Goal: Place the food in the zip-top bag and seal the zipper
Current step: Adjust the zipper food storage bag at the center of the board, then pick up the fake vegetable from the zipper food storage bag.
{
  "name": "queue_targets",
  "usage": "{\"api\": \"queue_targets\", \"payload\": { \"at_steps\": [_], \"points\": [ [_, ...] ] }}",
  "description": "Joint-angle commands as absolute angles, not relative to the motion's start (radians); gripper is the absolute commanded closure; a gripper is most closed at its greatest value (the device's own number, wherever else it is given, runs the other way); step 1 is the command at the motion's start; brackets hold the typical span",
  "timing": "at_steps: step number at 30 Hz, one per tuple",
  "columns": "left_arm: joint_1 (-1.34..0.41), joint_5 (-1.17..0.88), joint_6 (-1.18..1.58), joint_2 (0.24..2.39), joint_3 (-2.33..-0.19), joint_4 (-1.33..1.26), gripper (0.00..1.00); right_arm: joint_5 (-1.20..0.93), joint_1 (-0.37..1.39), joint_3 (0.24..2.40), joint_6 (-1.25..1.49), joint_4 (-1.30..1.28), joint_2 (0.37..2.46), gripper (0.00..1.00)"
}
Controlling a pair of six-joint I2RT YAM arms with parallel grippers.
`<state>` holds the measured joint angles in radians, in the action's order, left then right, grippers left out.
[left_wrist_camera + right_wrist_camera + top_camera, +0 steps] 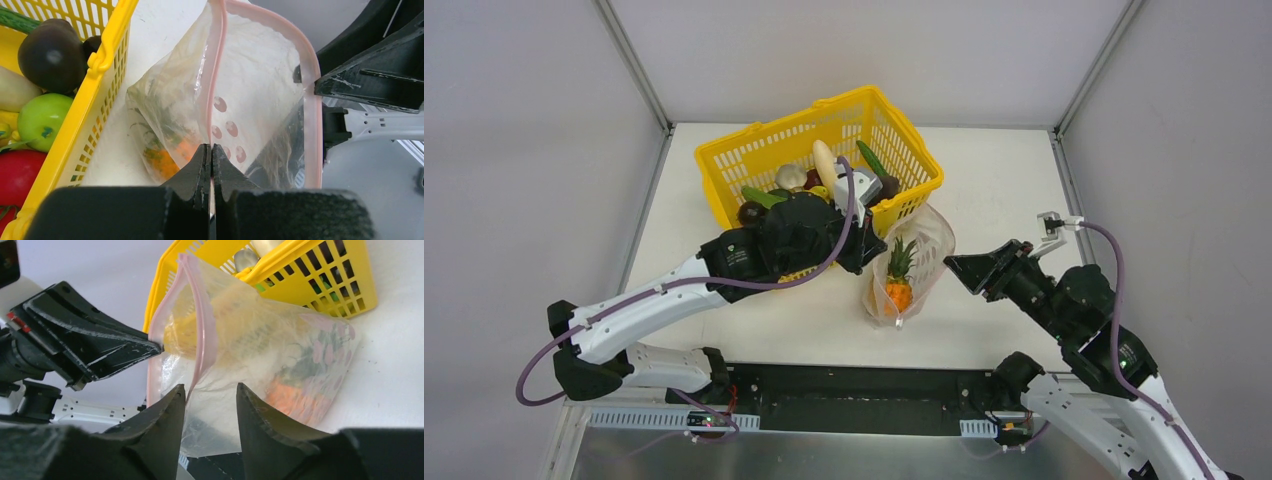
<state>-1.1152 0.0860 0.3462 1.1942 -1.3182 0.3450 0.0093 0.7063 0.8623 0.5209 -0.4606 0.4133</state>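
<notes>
One white table (1004,190) is seen, with two arms bolted at its near edge: the left arm (644,300) and the right arm (1114,350). One yellow basket (724,165) is set toward the far side. One zip-top bag (924,240) is stood just beside the basket's near-right corner, its mouth gaping. The left gripper (211,155) is pinched together on the zipper (215,75). The right gripper (210,387) is parted, with nothing clamped and the bag's rim just ahead. In the basket, one dark avocado (50,52), one green apple (42,120) and one red tomato (17,172) are counted among other food. One toy pineapple (898,275) is lodged inside the bag.
</notes>
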Motion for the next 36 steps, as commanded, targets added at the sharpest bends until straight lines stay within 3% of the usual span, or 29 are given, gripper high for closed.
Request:
{"api": "queue_targets", "payload": {
  "at_steps": [1, 11, 16, 18, 21, 26, 30, 31, 32, 34, 36],
  "points": [
    [-1.111, 0.053, 0.31, 1.211, -1.38, 0.352, 1.0, 0.085, 0.704, 0.883, 0.526, -0.464, 0.413, 0.52],
    [-1.111, 0.044, 0.298, 1.241, -1.438, 0.385, 1.0, 0.018, 0.704, 0.988, 0.551, -0.495, 0.527, 0.38],
    [-1.111, 0.036, 0.295, 1.254, -1.456, 0.392, 1.0, 0.043, 0.704, 1.064, 0.528, -0.547, 0.64, 0.38],
    [-1.111, 0.039, 0.291, 1.261, -1.466, 0.401, 1.0, 0.04, 0.705, 1.078, 0.524, -0.56, 0.679, 0.48],
    [-1.111, 0.062, 0.281, 1.268, -1.479, 0.42, 1.0, 0.091, 0.705, 1.085, 0.521, -0.59, 0.688, 0.76],
    [-1.109, 0.134, 0.267, 1.267, -1.5, 0.436, 1.0, 0.103, 0.704, 1.101, 0.508, -0.575, 0.654, 0.99],
    [-1.095, 0.135, 0.257, 1.309, -1.583, 0.475, 1.0, 0.162, 0.704, 1.16, 0.476, -0.605, 0.671, 1.0],
    [-1.091, 0.134, 0.253, 1.32, -1.602, 0.483, 0.97, 0.19, 0.704, 1.174, 0.468, -0.616, 0.675, 1.0],
    [-1.085, 0.131, 0.251, 1.332, -1.619, 0.493, 0.85, 0.219, 0.705, 1.187, 0.459, -0.63, 0.681, 1.0],
    [-1.066, 0.112, 0.256, 1.35, -1.643, 0.502, 0.48, 0.295, 0.705, 1.233, 0.437, -0.678, 0.699, 1.0],
    [-1.041, 0.102, 0.258, 1.357, -1.656, 0.507, 0.39, 0.376, 0.705, 1.281, 0.409, -0.722, 0.73, 1.0]
  ]
}}
